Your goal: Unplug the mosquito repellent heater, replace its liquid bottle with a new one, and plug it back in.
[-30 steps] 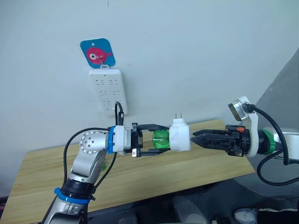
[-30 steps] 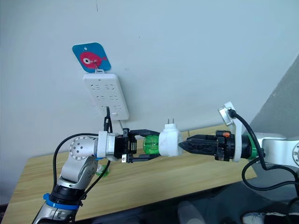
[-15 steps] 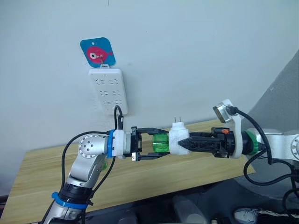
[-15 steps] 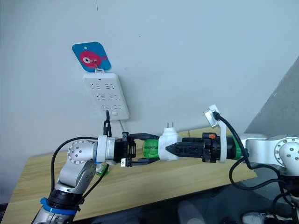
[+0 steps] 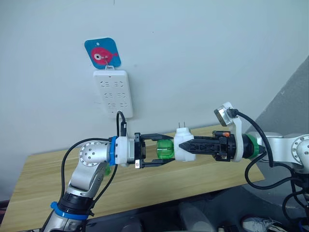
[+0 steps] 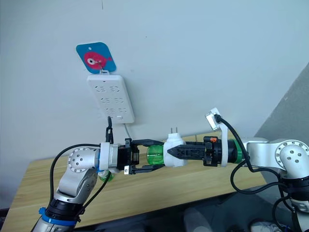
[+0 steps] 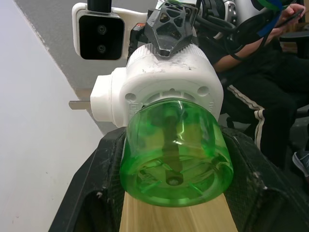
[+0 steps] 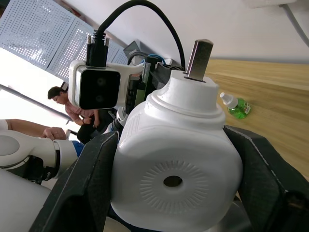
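Holding mid-frame, your right gripper (image 5: 186, 146) clamps the mosquito repellent heater (image 5: 182, 145). Your left gripper (image 5: 166, 150) pinches its green bottle (image 5: 165, 149).

Place: a robot test lab or workshop, staged rather than lived in.
Wall: a plain pale wall (image 5: 217, 43) is running behind the desk, with a white power strip (image 5: 113, 92) hanging from a blue fish-print hook (image 5: 102, 53) at 11 o'clock.
Desk: a bare wooden desk (image 5: 159, 186) is standing against that wall.
People: seated people (image 8: 72, 108) are showing in the right wrist view.
Panels: perforated grey panels (image 8: 53, 38) are lining the far side.
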`<state>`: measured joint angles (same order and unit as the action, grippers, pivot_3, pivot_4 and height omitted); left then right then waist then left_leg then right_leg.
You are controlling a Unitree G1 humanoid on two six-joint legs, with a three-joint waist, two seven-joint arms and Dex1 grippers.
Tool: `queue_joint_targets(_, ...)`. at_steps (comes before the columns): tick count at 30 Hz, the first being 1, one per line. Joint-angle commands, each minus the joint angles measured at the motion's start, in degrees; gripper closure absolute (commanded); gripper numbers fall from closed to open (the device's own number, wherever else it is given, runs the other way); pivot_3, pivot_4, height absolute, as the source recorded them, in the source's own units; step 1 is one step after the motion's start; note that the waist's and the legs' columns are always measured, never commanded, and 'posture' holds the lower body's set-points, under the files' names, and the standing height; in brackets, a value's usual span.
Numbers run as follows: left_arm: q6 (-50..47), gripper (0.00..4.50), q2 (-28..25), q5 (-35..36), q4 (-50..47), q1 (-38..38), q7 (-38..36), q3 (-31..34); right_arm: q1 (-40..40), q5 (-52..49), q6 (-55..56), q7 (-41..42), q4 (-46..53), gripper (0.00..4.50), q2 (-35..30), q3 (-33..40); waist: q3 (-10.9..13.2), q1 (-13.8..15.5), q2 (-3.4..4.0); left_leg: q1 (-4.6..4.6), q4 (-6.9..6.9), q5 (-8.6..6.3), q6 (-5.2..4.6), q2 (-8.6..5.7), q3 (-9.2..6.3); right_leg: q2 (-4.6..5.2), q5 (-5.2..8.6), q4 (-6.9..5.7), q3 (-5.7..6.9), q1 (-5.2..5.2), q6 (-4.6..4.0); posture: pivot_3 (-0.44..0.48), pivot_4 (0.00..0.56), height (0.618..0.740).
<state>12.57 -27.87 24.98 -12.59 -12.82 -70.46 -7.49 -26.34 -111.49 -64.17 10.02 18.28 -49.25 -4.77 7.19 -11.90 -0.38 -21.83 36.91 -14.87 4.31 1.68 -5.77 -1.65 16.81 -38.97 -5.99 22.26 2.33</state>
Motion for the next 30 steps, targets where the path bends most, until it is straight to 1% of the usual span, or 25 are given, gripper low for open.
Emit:
queue_joint_targets(1,2.22,2.21,-0.07,1.62,-1.33,0.05,-0.86,0.74,-1.43,-1.51,-0.62,1.94,0.56,1.43,0.52,0.18,0.00,0.17,0.00,0.00,0.00,0.00,0.00,0.00,0.00,0.00,0.00,0.00,0.00,0.00,0.00,-0.213,0.101,0.736)
queue_joint_targets(2,2.27,2.21,-0.17,1.66,-0.82,0.01,-0.83,1.02,-1.55,-1.51,-0.84,2.11,0.40,1.43,0.60,0.11,0.01,0.28,0.00,0.00,0.00,0.00,0.00,0.00,0.01,0.00,0.00,0.00,0.00,0.00,0.00,-0.212,0.102,0.736)
queue_joint_targets(4,2.44,1.48,-0.52,1.16,0.20,-0.08,-0.99,1.24,-1.70,-1.51,-1.18,2.44,0.16,1.43,0.74,0.02,0.02,0.47,-0.01,0.00,0.00,0.00,0.00,0.00,0.00,0.00,0.00,0.00,0.00,0.00,0.00,-0.211,0.103,0.736)
queue_joint_targets(6,2.80,0.95,-1.06,0.40,0.89,-0.17,-1.30,1.10,-1.77,-1.51,-1.53,2.81,-0.05,1.43,0.69,-0.13,0.04,0.63,-0.01,0.00,0.00,0.00,0.00,0.00,0.00,0.00,0.00,0.00,0.00,0.01,0.00,-0.208,0.104,0.736)
queue_joint_targets(9,3.29,0.03,-1.77,0.22,1.00,0.03,-1.67,1.08,-1.74,-1.51,-1.98,3.16,-0.37,1.43,0.41,-0.36,0.16,0.72,-0.03,-0.01,-0.01,0.00,0.00,0.00,-0.01,0.00,0.00,0.00,0.02,0.01,0.00,-0.204,0.105,0.736)
queue_joint_targets(12,4.84,0.00,-3.30,-0.68,1.29,0.46,-2.05,1.86,-1.82,-1.51,-2.70,3.09,-1.64,1.43,-0.09,-0.52,0.26,0.73,-0.08,-0.02,-0.01,0.00,0.00,0.00,-0.01,0.00,0.00,0.01,0.01,0.02,0.00,-0.199,0.107,0.736)
queue_joint_targets(18,4.87,0.00,-3.01,-1.10,0.32,-0.16,1.28,2.54,-2.03,-1.51,-3.13,2.34,-2.86,1.43,0.24,-0.41,0.46,0.80,-0.13,-0.03,0.00,0.00,0.00,0.00,-0.01,0.00,0.00,0.01,0.01,0.02,0.00,-0.194,0.109,0.736)
queue_joint_targets(22,4.59,0.00,-3.65,-1.01,-1.23,1.02,2.29,2.23,-1.36,-1.51,-2.43,0.96,-2.82,1.43,0.80,-0.18,0.52,0.80,-0.12,-0.04,-0.02,0.00,-0.01,0.00,-0.02,0.00,0.00,0.01,0.02,0.03,0.00,-0.194,0.109,0.736)
queue_joint_targets(30,3.87,0.00,-4.27,-0.80,-2.05,1.70,1.87,1.33,-0.76,-1.51,-1.86,-1.07,-2.74,1.43,2.01,0.30,0.60,0.82,-0.13,-0.04,-0.02,-0.01,-0.01,0.00,-0.01,0.00,0.00,0.01,0.01,0.04,0.00,-0.194,0.109,0.736)
